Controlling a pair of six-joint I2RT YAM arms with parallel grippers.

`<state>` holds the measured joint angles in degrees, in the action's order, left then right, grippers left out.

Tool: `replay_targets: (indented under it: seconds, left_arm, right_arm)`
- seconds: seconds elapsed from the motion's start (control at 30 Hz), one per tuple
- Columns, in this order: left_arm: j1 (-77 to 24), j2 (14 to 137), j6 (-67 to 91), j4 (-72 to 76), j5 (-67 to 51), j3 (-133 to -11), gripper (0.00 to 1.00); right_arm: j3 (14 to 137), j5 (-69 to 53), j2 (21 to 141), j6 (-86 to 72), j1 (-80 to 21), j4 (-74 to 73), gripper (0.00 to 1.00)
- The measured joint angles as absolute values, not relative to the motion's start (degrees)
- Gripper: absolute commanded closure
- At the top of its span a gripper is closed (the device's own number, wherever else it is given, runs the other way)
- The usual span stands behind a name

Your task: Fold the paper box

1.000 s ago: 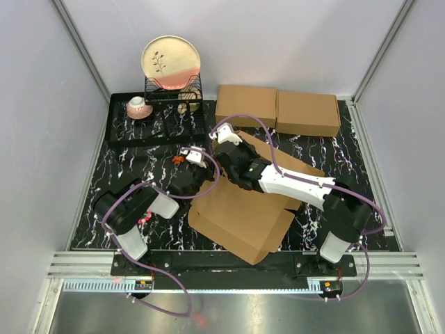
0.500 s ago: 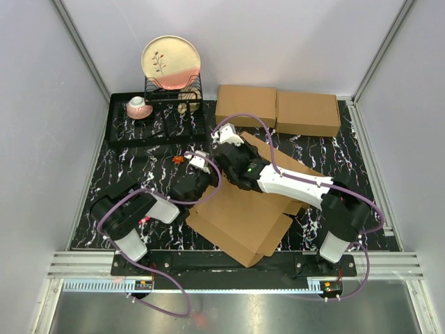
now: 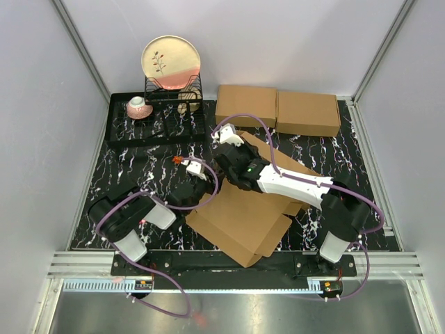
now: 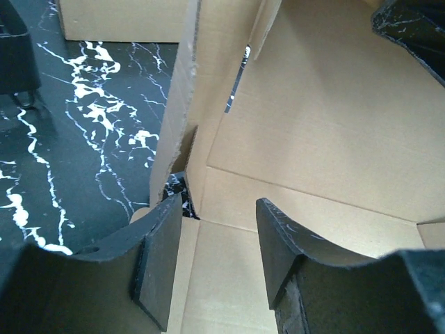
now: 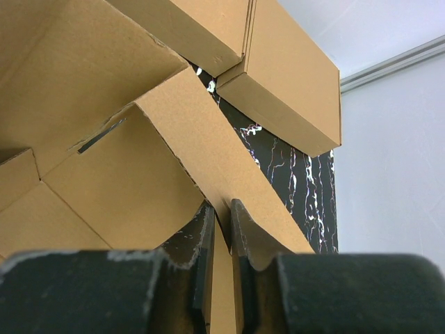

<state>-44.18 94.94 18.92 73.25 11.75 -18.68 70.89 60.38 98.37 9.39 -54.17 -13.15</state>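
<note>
Well, the paper box is sitting in the middle of the tabletop, toward the near edge, and it is looking far more like a creased sheet than a finished box. Its big panel is lying flat, with one side wall standing up along the left and a flap rising at the far end. The right tool is pinching that flap, fingers clamped tight on the cardboard. The left tool is hanging with its fingers spread, gripping nothing, straddling the corner where the side wall meets the base. So I am judging this as early going: a wall or two are coming up, but the remaining walls, the tabs and the lid are not yet folded or tucked in. Two flat boxes are lying side by side along the far edge, well apart from the work.
</note>
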Motion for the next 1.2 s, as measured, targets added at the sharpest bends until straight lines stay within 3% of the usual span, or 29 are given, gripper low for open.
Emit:
replay_targets:
  seconds: [0.43,0.97,1.2]
  left_arm:
    - [-41.36,81.89,16.56,73.97,21.21,-12.29,0.4]
    - [-34.65,100.33,25.1,73.36,14.68,-28.47,0.44]
    - [-34.65,100.64,27.81,73.38,8.51,-28.99,0.46]
  right_arm:
    - [70.28,60.45,98.3,9.69,-54.19,-12.43,1.0]
    - [68.14,60.86,97.3,10.79,-55.51,-9.8,1.0]
    - [67.57,61.34,97.23,11.55,-55.66,-8.62,1.0]
